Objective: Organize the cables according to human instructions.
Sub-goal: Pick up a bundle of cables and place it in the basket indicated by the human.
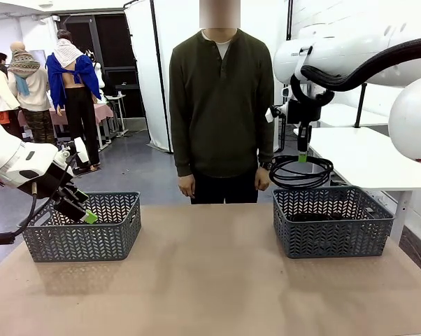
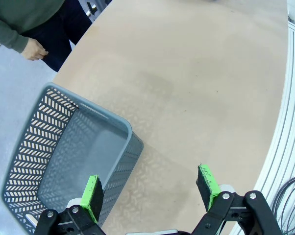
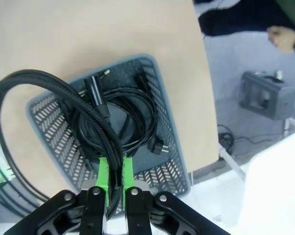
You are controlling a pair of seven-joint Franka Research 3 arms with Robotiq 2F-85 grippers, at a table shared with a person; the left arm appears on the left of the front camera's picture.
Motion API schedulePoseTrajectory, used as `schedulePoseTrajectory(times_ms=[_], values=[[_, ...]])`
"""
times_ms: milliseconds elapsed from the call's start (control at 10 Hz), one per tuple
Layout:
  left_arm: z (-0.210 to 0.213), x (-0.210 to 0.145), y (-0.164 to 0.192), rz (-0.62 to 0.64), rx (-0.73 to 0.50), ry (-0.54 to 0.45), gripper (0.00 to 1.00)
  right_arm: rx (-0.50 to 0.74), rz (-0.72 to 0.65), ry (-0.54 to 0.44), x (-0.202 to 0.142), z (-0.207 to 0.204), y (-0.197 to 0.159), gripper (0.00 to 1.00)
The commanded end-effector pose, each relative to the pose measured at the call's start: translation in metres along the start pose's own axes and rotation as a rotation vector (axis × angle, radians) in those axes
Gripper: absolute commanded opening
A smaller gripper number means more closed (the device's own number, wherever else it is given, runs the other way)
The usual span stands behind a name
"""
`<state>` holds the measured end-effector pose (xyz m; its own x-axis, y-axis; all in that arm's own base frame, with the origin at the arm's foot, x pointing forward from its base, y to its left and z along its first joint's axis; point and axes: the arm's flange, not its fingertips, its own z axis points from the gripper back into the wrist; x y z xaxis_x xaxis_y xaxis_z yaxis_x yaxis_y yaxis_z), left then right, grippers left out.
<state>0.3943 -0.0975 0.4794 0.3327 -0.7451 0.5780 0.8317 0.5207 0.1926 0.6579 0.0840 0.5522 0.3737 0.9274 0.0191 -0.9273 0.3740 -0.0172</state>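
My right gripper (image 1: 303,157) hangs above the right grey basket (image 1: 336,222), shut on one black coiled cable (image 1: 280,175). In the right wrist view the green fingers (image 3: 103,171) of my right gripper (image 3: 115,171) pinch the braided strand of that cable (image 3: 74,103), whose loop swings out past the basket (image 3: 47,122). More black cables (image 3: 137,105) with plugs lie coiled inside that basket. My left gripper (image 1: 84,213) hovers open over the left basket (image 1: 81,229). In the left wrist view my left gripper (image 2: 150,188) holds nothing, and the basket (image 2: 108,117) below looks empty.
The person (image 1: 221,105) stands at the table's far edge, between the baskets, with hands (image 1: 186,185) hanging down. The brown tabletop (image 1: 210,273) lies bare between the baskets. A grey box (image 3: 267,95) sits on the floor beyond the table. Black cable loops (image 2: 289,205) show past the table's edge.
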Motion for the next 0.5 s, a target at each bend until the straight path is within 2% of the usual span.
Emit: schedulePoseTrajectory(times_ms=[0,200,400], values=[[-0.001,-0.004,-0.001,0.008,-0.008,-0.007,1.0,-0.029,0.077,-0.042,-0.016,-0.015,0.008,0.0],[-0.001,-0.004,-0.001,0.008,-0.008,-0.007,1.0,-0.068,0.139,-0.04,-0.024,-0.025,0.001,0.0],[-0.001,-0.004,-0.001,0.008,-0.008,-0.007,1.0,-0.045,0.199,-0.031,-0.031,-0.037,-0.007,0.0]])
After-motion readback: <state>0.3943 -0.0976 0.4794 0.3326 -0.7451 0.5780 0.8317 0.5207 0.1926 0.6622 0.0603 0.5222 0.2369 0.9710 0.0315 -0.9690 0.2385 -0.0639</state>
